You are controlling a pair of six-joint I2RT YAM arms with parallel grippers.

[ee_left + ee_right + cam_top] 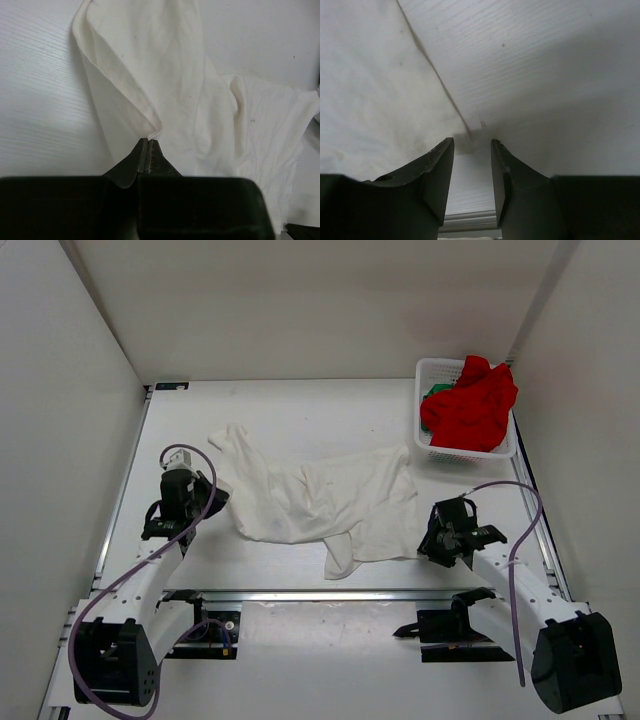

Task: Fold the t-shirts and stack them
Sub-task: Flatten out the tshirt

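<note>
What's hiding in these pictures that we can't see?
Top view: green cloth in the basket, mostly buried under the red t-shirt.
Left wrist view: how much white t-shirt the left gripper pinches, hidden by its fingers.
Right wrist view: most of that t-shirt, cut off by the left edge.

We see a white counter (300, 410) with a fine wood grain. In its middle lies a white t-shirt (320, 500), crumpled and only partly spread, with one end reaching to the far left and one toward the near edge. A white plastic basket (421, 420) stands at the far right, just beside the t-shirt.
</note>
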